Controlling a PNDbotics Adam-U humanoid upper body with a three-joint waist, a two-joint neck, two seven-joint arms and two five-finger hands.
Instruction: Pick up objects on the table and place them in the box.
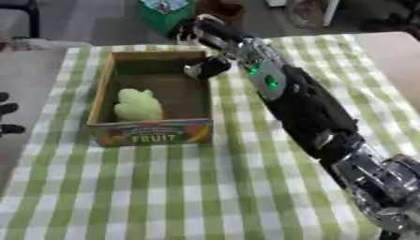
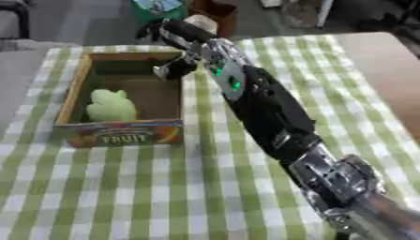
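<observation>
A pale green object (image 1: 138,105), lumpy and rounded, lies inside the cardboard box (image 1: 105,84), toward its near left part, close to the left wall and the front wall. What kind of object it is cannot be made out beyond its colour and shape. The box is open at the top, with a front panel printed with coloured fruit and the word FRUIT. It stands on the green and white checked tablecloth (image 1: 189,187), in the far left part of the table.

The right arm (image 1: 303,108) reaches in from the lower right corner and stretches diagonally across the cloth to the box's far right corner. The right hand (image 1: 201,33) sits at the far edge of the table, just beyond that corner; its fingers look curled, but whether they hold anything cannot be told. A dark part of the hand hangs over the box's right rim.

The left hand (image 1: 8,117) shows only as dark fingertips at the left edge of the left eye view, well apart from the box, fingers relaxed.
</observation>
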